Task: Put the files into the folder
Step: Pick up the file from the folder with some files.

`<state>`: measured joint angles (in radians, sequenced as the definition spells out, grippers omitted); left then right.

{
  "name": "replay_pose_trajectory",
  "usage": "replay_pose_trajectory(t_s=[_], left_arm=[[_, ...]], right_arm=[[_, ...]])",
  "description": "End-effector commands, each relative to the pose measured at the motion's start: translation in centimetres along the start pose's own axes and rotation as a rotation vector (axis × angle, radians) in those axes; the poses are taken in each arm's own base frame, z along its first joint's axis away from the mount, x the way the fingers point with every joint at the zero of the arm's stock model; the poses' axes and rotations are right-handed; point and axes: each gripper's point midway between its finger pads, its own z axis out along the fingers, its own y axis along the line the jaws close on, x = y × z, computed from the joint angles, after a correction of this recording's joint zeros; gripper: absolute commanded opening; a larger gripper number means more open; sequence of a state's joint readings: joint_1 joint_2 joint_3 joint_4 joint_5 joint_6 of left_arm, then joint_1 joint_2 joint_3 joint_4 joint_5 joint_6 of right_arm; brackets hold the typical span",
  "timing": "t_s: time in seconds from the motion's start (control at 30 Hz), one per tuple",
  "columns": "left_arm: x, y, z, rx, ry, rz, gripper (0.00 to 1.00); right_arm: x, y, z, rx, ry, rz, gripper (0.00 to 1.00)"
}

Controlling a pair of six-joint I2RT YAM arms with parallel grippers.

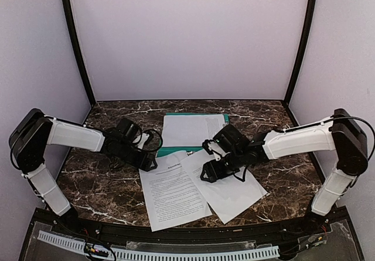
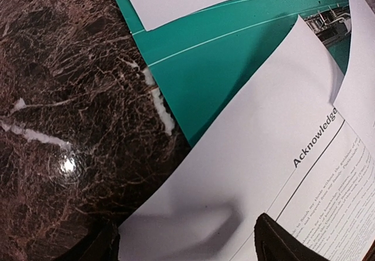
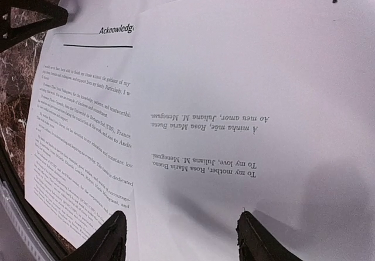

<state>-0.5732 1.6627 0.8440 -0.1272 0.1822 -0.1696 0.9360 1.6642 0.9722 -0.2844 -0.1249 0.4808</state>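
Early yet: left claw gaping over one file, right claw gaping over 2nd file; beyond, folder w/ 1 sheet atop.

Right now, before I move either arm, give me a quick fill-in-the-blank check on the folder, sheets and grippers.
1. The folder is ____ in colour.
2. The Acknowledgements sheet lies partly ____ the dedication sheet.
3. The left gripper and right gripper both stand ____.
Missing words: green; under; open.
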Motion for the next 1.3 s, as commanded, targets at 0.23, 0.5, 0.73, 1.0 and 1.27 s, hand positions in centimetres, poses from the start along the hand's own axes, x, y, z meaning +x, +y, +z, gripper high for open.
replay_pose_trajectory(t_s=[0.23, 0.5, 0.73, 1.0, 1.27], left_arm=[[4.1, 0.5, 1.2, -0.114, 0.112, 0.072, 0.45], [4.3, 0.9, 1.2, -0.133, 0.107, 0.066, 0.10], [3.6, 0.9, -0.2, -0.151, 0.085, 0.073, 0.03], [6.1, 3.9, -0.1, -0.306, 0.169, 0.038, 0.01], [6.1, 5.5, -1.2, -0.415, 0.164, -0.019, 0.01]], right_arm=[[2.3, 0.1, 2.9, -0.061, 0.054, 0.000, 0.61], [3.1, -0.1, 3.7, -0.063, 0.086, 0.015, 0.59], [3.2, -1.7, 3.5, 0.034, 0.103, 0.036, 0.58], [6.0, -7.4, 1.9, 0.325, 0.187, 0.157, 0.57], [4.9, -6.9, 0.3, 0.316, 0.122, 0.149, 0.60]])
